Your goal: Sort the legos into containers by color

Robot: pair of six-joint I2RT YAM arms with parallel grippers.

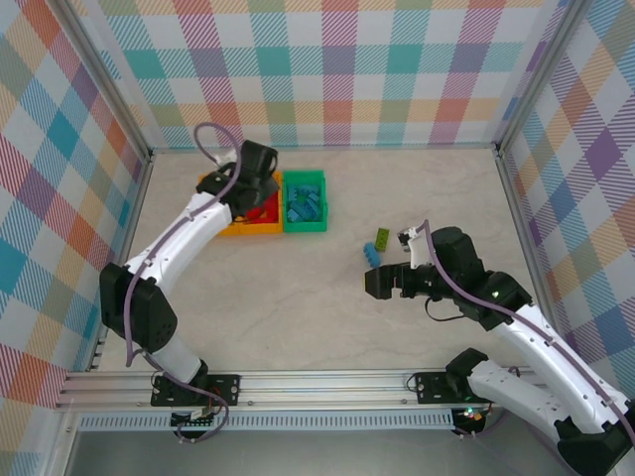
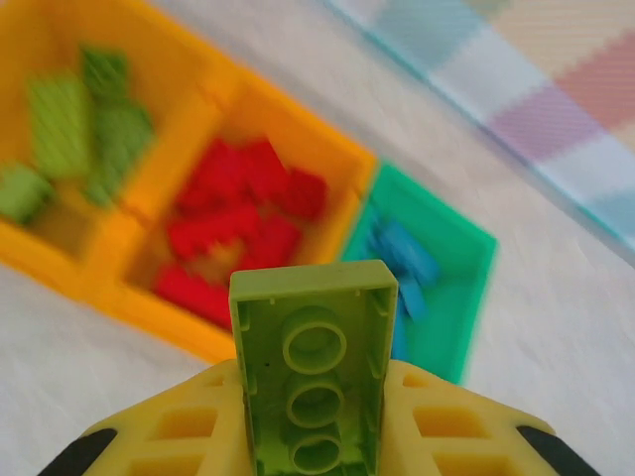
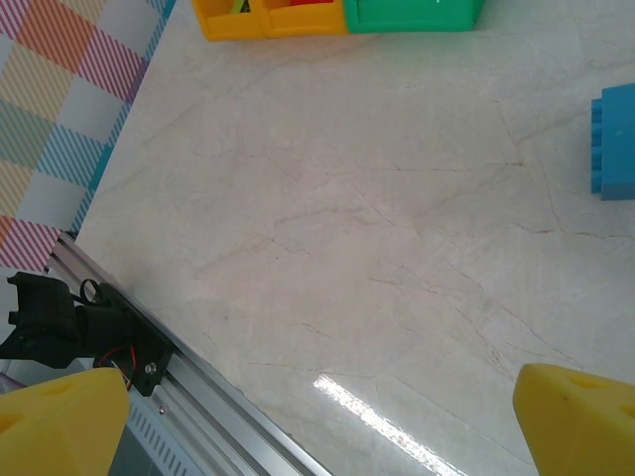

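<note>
Bins first, from the top view: my left pincer (image 1: 258, 193) hangs over the two orange bins (image 1: 243, 231), and the green bin (image 1: 305, 227) touches them on its right side. My right pincer (image 1: 379, 282) stands spread above the table (image 1: 298, 317). Just ahead of its tips a blue brick (image 1: 372, 254) and a loose lime brick (image 1: 381, 238) lie side by side, well apart from the bins

Left wrist view: my left pincer (image 2: 313, 416) is pinching a held lime brick (image 2: 313, 337) between its yellow fingers (image 2: 169, 431), hollow underside toward the camera. Beyond the tips the bins stand in a blurred row: lime bricks (image 2: 74, 129) in the orange one far to the left, red bricks (image 2: 238, 223) in the orange one straight ahead, blue bricks (image 2: 407, 258) in the green one ahead to the right

Right wrist view: my right pincer (image 3: 317, 426) is spread wide and holds nothing, its yellow fingertips (image 3: 60, 421) at the lower corners. The blue brick (image 3: 615, 139) lies on the table ahead and to the right of it, and the orange bins (image 3: 268, 20) and green bin (image 3: 412, 15) sit at the far edge, ahead of the pincer
</note>
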